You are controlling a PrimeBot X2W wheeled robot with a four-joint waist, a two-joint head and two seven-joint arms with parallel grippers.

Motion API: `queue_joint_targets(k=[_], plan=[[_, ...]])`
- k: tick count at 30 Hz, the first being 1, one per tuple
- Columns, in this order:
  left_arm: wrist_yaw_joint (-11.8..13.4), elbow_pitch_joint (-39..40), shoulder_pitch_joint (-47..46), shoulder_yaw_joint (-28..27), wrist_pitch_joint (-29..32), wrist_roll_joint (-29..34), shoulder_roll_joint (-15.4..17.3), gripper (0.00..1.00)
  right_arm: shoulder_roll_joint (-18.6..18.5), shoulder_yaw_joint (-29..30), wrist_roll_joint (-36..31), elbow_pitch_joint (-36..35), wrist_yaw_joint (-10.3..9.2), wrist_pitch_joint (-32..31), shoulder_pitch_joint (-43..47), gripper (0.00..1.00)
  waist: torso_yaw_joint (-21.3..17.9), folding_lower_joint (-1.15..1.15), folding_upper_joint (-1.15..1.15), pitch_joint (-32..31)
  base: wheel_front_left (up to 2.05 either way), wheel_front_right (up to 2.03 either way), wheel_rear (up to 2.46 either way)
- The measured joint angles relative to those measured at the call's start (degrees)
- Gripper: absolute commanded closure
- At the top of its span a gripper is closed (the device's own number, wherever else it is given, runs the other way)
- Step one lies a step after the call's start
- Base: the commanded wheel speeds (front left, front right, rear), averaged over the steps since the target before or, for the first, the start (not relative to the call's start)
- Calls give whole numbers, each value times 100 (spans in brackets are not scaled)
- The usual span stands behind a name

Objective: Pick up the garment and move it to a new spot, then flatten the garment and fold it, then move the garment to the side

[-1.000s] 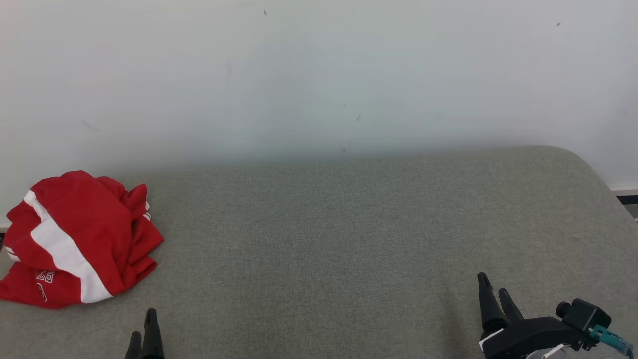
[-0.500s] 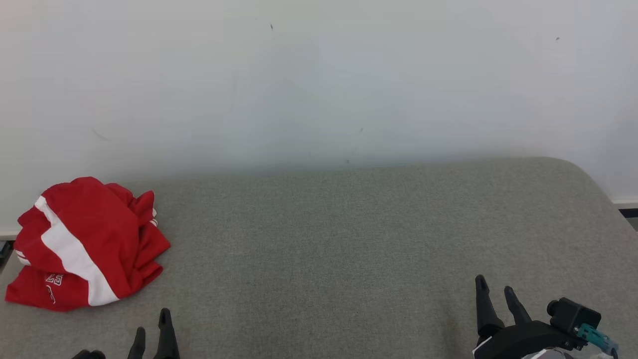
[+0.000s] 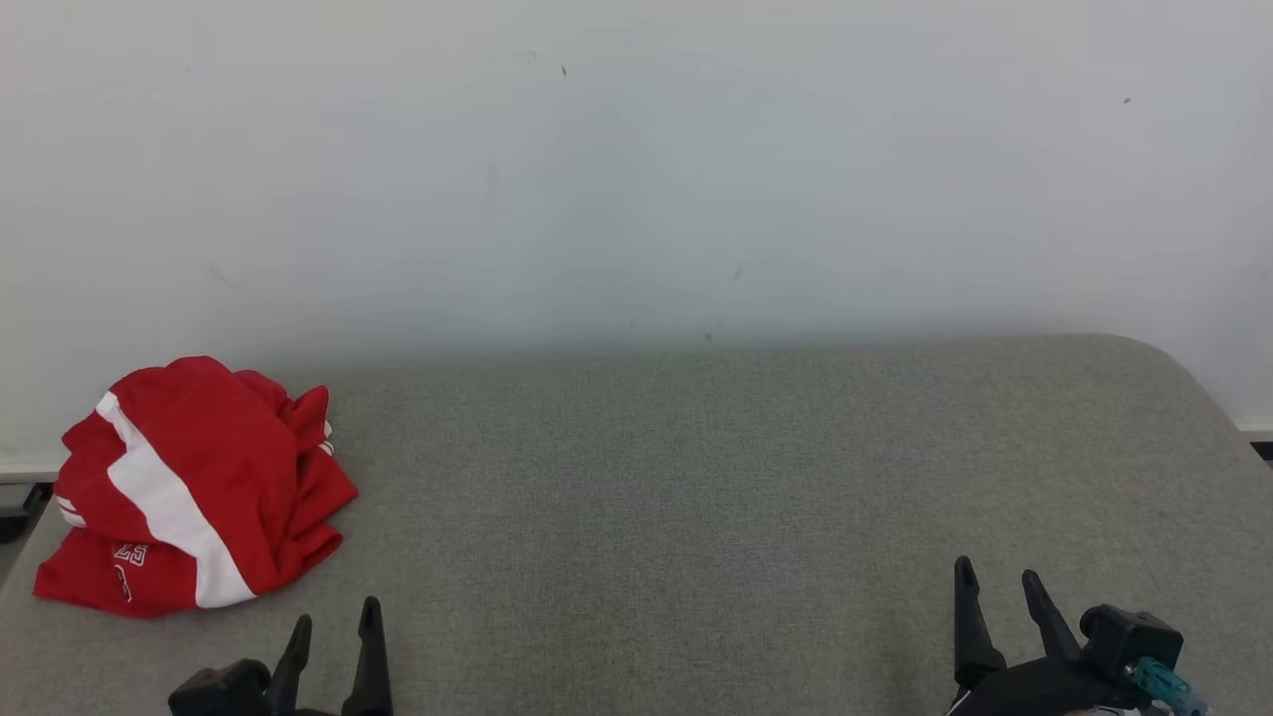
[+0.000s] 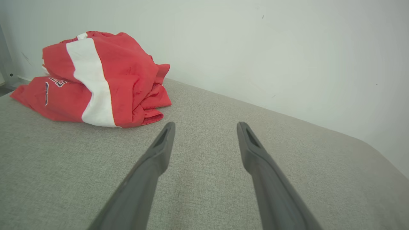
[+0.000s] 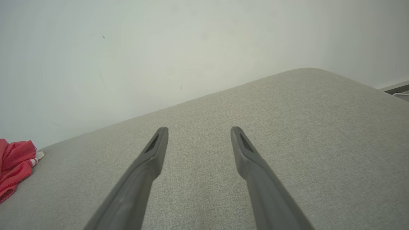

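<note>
Since a second ago the head camera has shifted, so wall and cloth sit lower and further right in frame. That is no move of the things. The real change is that the left pincer [image 3: 336, 610] has come forward.

Left pincer: fingers spread wide, nothing between them, hovering over bare fabric in the left wrist view [image 4: 206, 124].
Right pincer [image 3: 996, 569]: likewise spread and empty, at 5 o'clock of the head view, well apart from the cloth.

Garment [image 3: 199, 487]: red with a white band, in a crumpled heap at 9 o'clock of the head view. It lies near the left edge of the grey worktop [image 3: 696, 477], close to the wall [image 3: 636, 179]. It is at 10 o'clock from the left pincer, near but not touching.

Step in hand, as judged: the approach for the first pick-up, with nothing gripped yet. The next move calls for the left pincer to swing toward 10 o'clock, come down on a raised fold and close.

Orientation: bunched, so no clear heading. The white band runs from 11 to 5 o'clock. A flatter lettered part reaches out toward 8 o'clock. The long axis, loosely judged, runs from 8 to 2 o'clock.
</note>
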State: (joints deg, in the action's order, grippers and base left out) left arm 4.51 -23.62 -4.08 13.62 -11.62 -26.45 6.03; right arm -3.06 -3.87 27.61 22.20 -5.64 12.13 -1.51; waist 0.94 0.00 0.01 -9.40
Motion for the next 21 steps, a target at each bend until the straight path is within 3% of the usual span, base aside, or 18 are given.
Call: queue_joint_targets(k=[11,21], plan=[[2,-137,-127,369,59,816,157,0,11,-16,-814,140,-148,-2,6,0,62,0,0,-132,0,0,0],[49,-162,-127,301,279,777,140,0,29,22,-869,166,-149,-213,63,0,93,0,0,-169,0,0,0]])
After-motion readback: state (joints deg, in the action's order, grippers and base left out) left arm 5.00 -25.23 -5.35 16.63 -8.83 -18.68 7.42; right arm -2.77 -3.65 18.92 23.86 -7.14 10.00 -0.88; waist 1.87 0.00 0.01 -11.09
